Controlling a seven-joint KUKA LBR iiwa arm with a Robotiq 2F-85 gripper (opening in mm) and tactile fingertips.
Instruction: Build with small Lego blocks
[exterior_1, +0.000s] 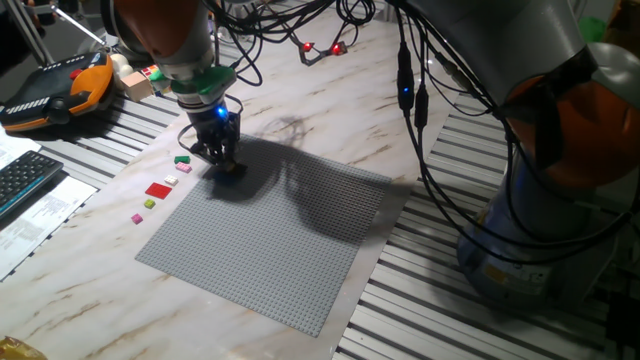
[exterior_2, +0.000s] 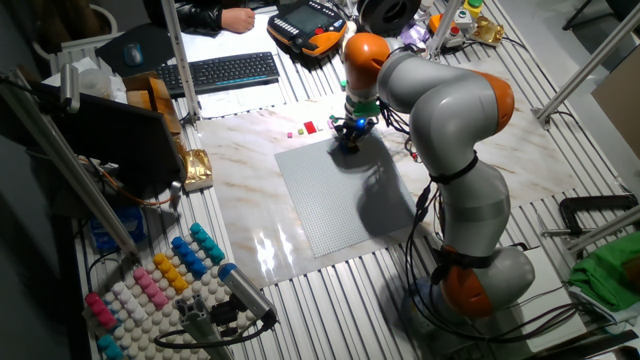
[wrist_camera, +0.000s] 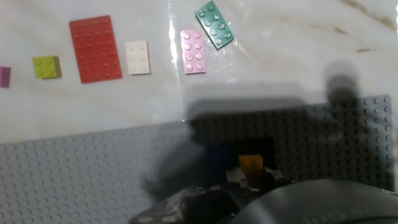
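six loose lego blocks (wrist_camera: 95, 49) beside one grey baseplate (wrist_camera: 74, 171), two more bricks (wrist_camera: 251, 163) on it

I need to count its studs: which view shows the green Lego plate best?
The hand view: the green plate lies on the marble, studs visible in two rows. One fixed view shows it only as a small green speck beside the gripper; the other fixed view cannot resolve it.

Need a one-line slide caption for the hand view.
Gripper low over the grey baseplate; loose Lego blocks lined up on the marble beyond.
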